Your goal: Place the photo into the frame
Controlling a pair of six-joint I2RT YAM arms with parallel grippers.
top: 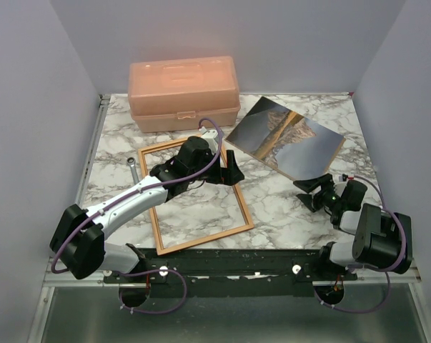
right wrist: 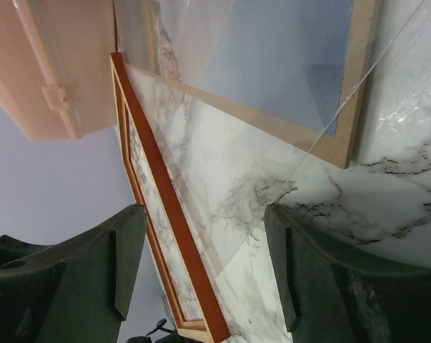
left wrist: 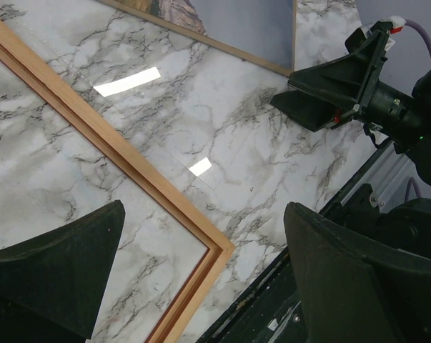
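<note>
The frame (top: 203, 239) lies flat on the marble table at left-centre, pale wood side up, with reddish-brown on its outer edge (right wrist: 165, 207). The photo (top: 283, 136), a mountain mirrored in water, lies at the back right on a brown board. My left gripper (top: 227, 172) hangs open over the frame's right rail, and the frame's near right corner (left wrist: 215, 250) shows between its fingers. My right gripper (top: 309, 194) stands open just in front of the photo's near edge (right wrist: 272, 50). Table, a clear sheet (right wrist: 222, 179) and the frame's rail show between its fingers.
A peach plastic box (top: 183, 89) stands at the back, behind the frame. The brown backing board (right wrist: 351, 107) shows as a rim around the photo. The clear sheet reaches from the board towards the frame. A small metal piece (top: 131, 166) lies left of the frame.
</note>
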